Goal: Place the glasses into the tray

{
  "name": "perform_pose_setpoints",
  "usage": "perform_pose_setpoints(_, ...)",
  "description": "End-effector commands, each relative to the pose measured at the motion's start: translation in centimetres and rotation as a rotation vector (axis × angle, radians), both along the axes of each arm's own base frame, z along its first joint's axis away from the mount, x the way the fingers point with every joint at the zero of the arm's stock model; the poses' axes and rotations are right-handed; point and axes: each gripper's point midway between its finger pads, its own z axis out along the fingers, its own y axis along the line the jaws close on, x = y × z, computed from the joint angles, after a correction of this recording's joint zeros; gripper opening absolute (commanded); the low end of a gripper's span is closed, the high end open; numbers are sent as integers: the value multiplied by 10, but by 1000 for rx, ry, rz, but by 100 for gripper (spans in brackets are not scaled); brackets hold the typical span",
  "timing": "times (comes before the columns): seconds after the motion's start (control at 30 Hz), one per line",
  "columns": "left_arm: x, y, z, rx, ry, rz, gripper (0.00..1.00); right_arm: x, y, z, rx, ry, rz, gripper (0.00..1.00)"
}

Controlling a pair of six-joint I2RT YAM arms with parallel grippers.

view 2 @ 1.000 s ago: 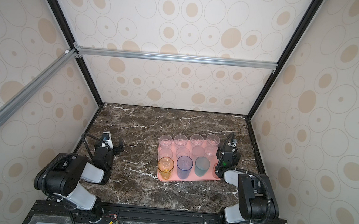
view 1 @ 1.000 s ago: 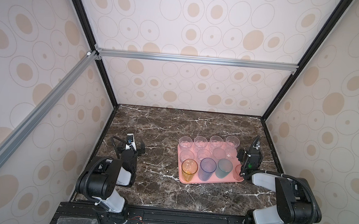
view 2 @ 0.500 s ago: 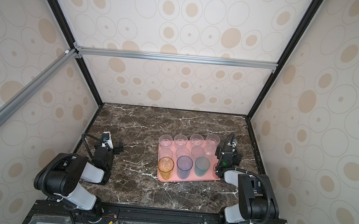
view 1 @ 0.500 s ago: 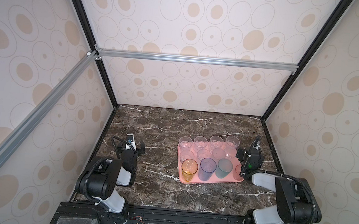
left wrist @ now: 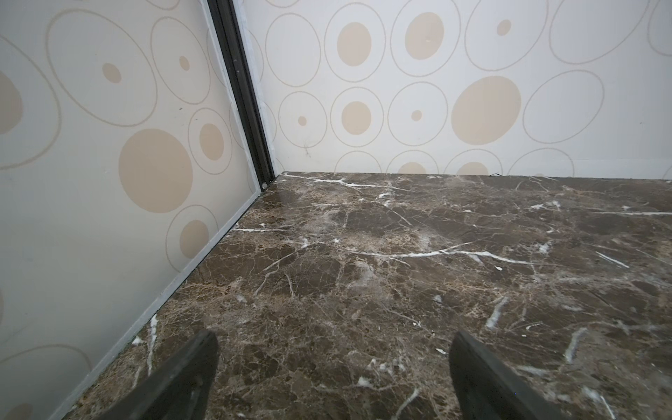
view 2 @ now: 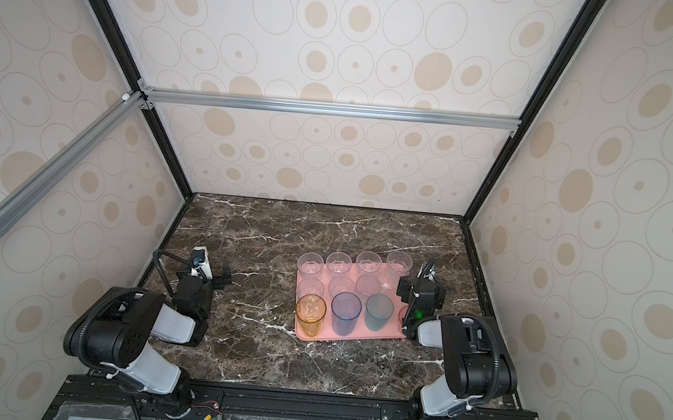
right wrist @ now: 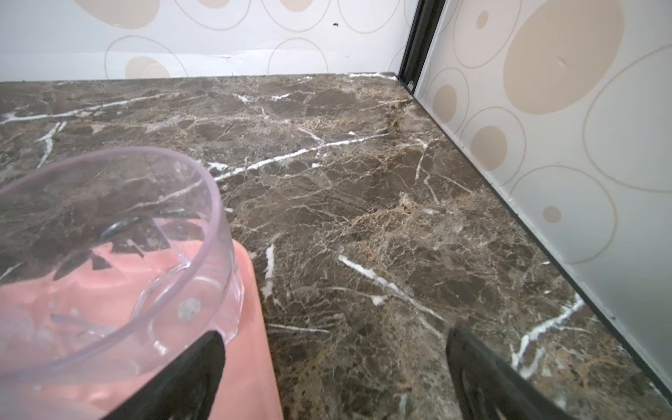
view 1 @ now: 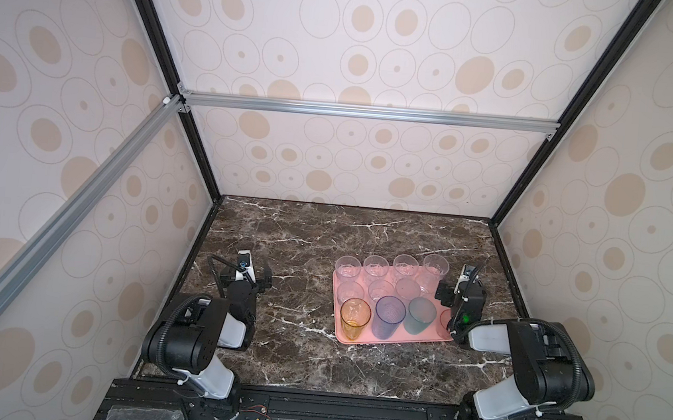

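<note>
The salmon-pink tray lies right of centre on the marble. Several glasses stand upright in it: clear short ones at the back, then amber, blue-grey and teal in front. A pink glass is mostly hidden behind the right arm. My right gripper hangs open at the tray's right edge. One finger is beside a clear glass and nothing is between the fingers. My left gripper is open over bare marble near the left wall.
Patterned walls enclose the marble table on three sides, with black corner posts at the back. Both arm bases sit on the front rail. Bare marble stretches between the left gripper and the tray.
</note>
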Motion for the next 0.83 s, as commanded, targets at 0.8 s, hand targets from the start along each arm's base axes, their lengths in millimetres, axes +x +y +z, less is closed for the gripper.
perform_pose_setpoints(0.8,2,-2,11,10,-42,-5,99,6,5,11,-9,-25,30,99)
